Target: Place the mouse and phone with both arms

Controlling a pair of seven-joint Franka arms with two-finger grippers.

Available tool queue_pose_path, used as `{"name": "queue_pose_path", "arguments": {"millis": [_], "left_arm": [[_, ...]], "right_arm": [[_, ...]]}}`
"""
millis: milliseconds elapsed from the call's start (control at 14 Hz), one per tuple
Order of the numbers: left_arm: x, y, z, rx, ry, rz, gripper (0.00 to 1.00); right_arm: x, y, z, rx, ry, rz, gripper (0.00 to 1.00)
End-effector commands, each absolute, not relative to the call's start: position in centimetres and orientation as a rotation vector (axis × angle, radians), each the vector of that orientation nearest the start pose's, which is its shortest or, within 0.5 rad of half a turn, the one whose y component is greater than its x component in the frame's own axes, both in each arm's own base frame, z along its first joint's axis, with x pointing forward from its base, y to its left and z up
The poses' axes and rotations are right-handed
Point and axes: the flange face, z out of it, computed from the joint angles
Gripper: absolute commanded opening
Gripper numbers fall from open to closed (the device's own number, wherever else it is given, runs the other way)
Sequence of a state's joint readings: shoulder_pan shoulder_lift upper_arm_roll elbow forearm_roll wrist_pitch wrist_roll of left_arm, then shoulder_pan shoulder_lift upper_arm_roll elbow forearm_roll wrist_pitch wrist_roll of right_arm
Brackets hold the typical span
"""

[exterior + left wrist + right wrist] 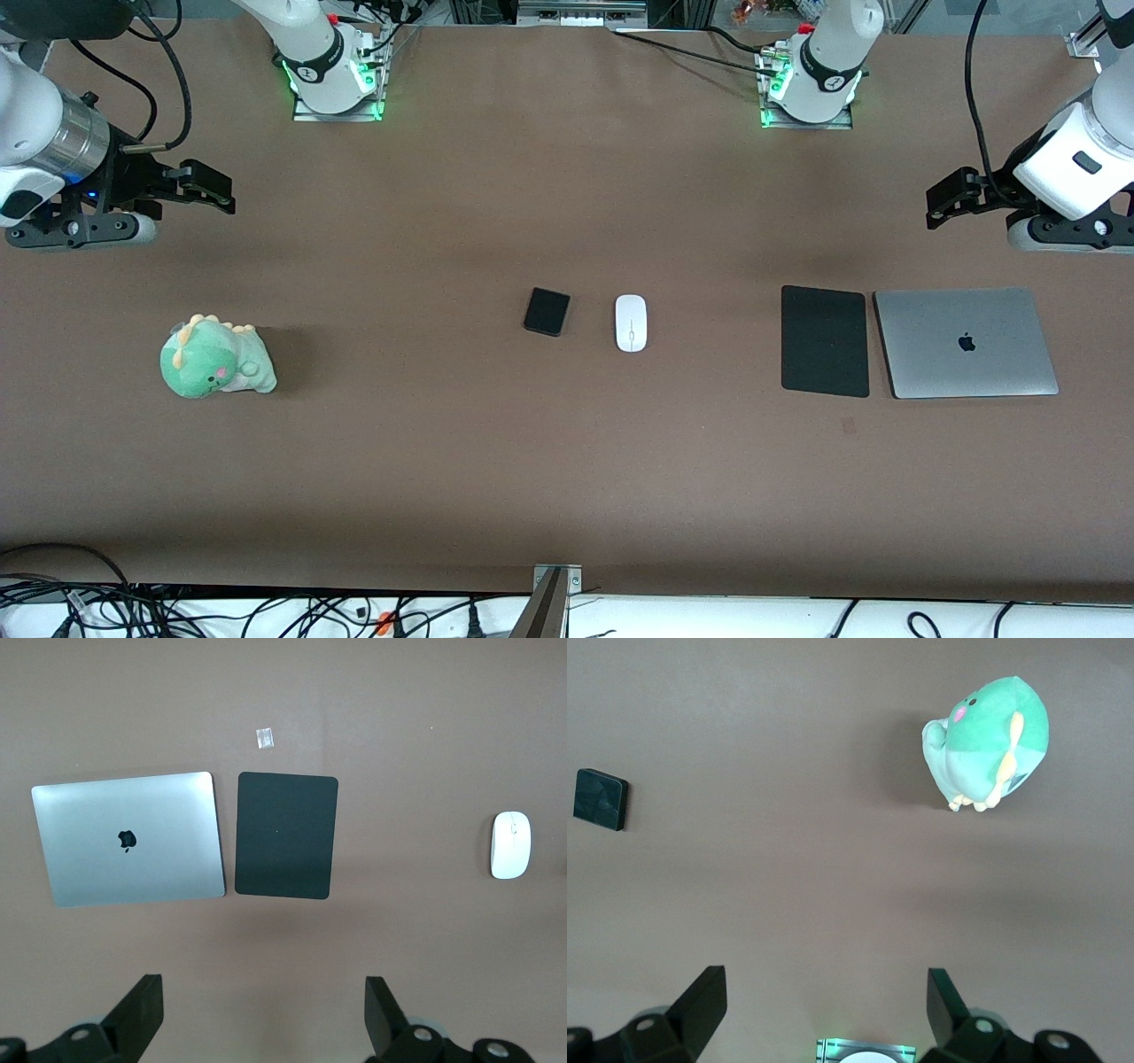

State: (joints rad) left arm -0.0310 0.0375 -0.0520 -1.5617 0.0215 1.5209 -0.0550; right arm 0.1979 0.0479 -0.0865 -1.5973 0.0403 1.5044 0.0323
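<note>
The white mouse (631, 322) lies on the brown table near its middle, with the small glossy black phone (547, 311) beside it toward the right arm's end. My left gripper (937, 202) is open and empty, up over the table's left arm end, above the bare table by the laptop. The left wrist view shows its gripper (264, 1010) open and the mouse (511, 844) far off. My right gripper (217, 188) is open and empty over the right arm's end. The right wrist view shows its gripper (827, 1005) open and the phone (601, 799) far off.
A matte black pad (824, 340) and a closed silver laptop (966, 342) lie side by side toward the left arm's end; the left wrist view shows the pad (286, 835) and the laptop (130, 839). A green plush dinosaur (215, 358) sits toward the right arm's end, also in the right wrist view (992, 744).
</note>
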Motion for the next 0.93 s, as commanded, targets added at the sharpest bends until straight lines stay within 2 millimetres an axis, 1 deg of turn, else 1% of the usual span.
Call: {"name": "queue_pose_path", "arguments": {"millis": [0,286,429,500,571,857], "left_arm": [[55.6,-4.3,61.2,-3.091,0.072,0.112,1.0],[55.7,-4.4,61.1,-3.094,0.074,0.115,1.0],[55.6,-4.8,61.1,-3.1,0.056,0.117,1.0],[55.9,-5.1,60.4,-3.101,0.047,0.138,1.0],[55.9,-5.2,60.2,-3.1,0.04,0.143,1.0],[55.9,-5.3,60.2,-3.101,0.061,0.143,1.0]], "right_arm": [[55.2,6.6,58.4,-3.118,-0.151,0.227,1.0],[55.2,6.6,58.5,-3.118,-0.151,0.225,1.0],[55.2,6.6,58.4,-3.116,-0.148,0.227,1.0],[55.2,6.6,58.4,-3.116,-0.148,0.225,1.0],[55.2,6.6,58.4,-3.116,-0.148,0.225,1.0],[55.2,6.6,58.4,-3.116,-0.148,0.225,1.0]]}}
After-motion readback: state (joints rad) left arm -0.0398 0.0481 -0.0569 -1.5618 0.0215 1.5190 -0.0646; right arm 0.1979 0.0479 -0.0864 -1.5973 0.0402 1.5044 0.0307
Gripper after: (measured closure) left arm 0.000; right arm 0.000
